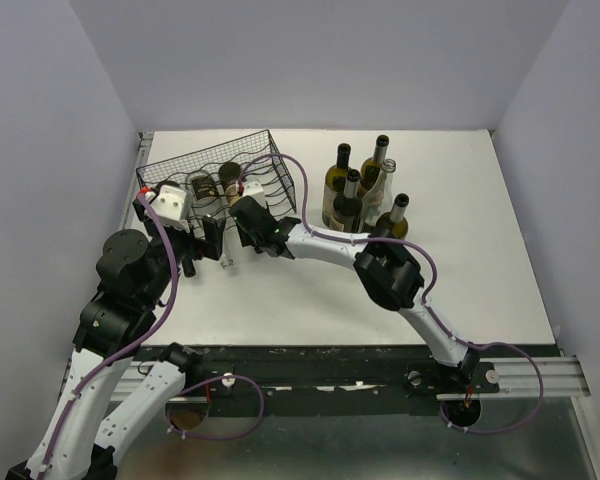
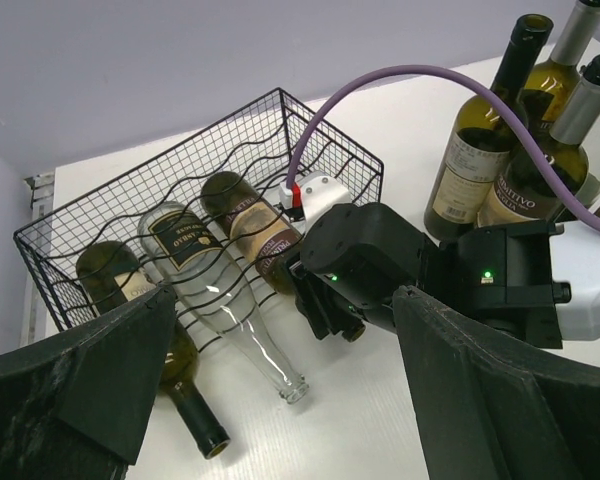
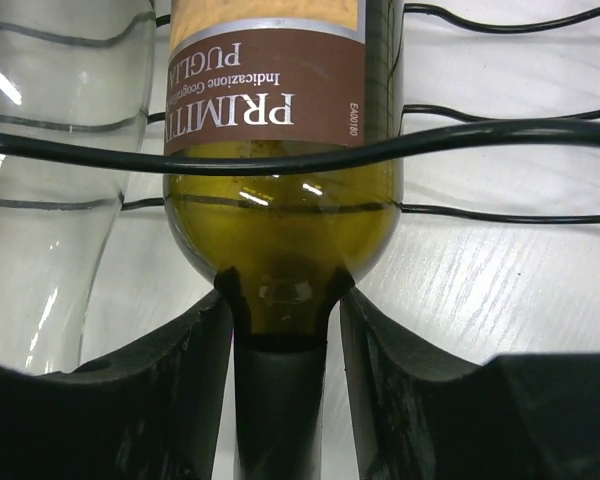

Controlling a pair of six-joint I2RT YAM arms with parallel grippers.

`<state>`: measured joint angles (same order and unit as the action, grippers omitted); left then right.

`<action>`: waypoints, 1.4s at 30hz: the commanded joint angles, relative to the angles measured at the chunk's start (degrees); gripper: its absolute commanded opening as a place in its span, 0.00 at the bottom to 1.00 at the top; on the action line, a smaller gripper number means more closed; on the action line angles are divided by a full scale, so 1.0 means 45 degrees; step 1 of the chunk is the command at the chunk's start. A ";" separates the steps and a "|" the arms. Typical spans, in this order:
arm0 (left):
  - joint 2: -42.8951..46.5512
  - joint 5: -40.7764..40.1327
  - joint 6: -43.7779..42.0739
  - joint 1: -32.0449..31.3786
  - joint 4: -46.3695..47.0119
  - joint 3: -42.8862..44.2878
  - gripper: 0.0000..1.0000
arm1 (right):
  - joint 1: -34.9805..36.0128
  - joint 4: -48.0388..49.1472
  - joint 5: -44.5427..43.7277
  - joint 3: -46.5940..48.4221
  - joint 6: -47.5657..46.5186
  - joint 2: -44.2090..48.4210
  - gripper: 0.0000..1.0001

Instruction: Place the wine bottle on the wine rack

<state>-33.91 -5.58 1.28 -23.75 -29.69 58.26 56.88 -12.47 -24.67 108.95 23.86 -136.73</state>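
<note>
Jaws of the right gripper (image 3: 280, 295) are seen opening around the neck of the brown-labelled Primitivo wine bottle (image 3: 280, 200). Its body already lies in a cradle of the black wire wine rack (image 2: 230, 140), just beside a clear glass bottle (image 2: 215, 290). The jaws of the left gripper (image 2: 290, 400) are spread wide, with nothing gripped. Before the jaws withdraw, the bottle should be pushed fully home and settled in its cradle. The jaws are then best drawn straight back along the neck.
</note>
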 commanded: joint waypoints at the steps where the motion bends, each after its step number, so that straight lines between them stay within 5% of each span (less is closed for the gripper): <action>1: 0.0114 -0.0341 -0.0167 -0.0035 -0.0159 -0.0075 0.99 | -0.0121 0.0076 -0.0437 0.0457 -0.0087 -0.0066 0.56; 16: -0.0140 -0.0146 -0.0226 -0.0035 -0.1019 0.0959 0.99 | -0.0140 -0.0900 0.0150 -0.0070 -0.0867 0.2764 0.87; 26: 0.0191 0.1182 0.0066 -0.0035 -0.0533 0.1643 0.99 | -0.0374 -0.5312 -0.1295 0.2332 -0.1356 0.4989 0.90; 42: 0.0582 0.2628 0.0418 -0.0035 0.0914 0.1741 0.99 | -0.1331 -0.7913 -0.5283 0.0382 0.0263 0.9054 0.96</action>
<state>-31.33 3.62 1.76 -23.75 -28.12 65.28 52.42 -41.67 -43.11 114.76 20.25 -96.27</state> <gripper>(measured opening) 0.988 0.959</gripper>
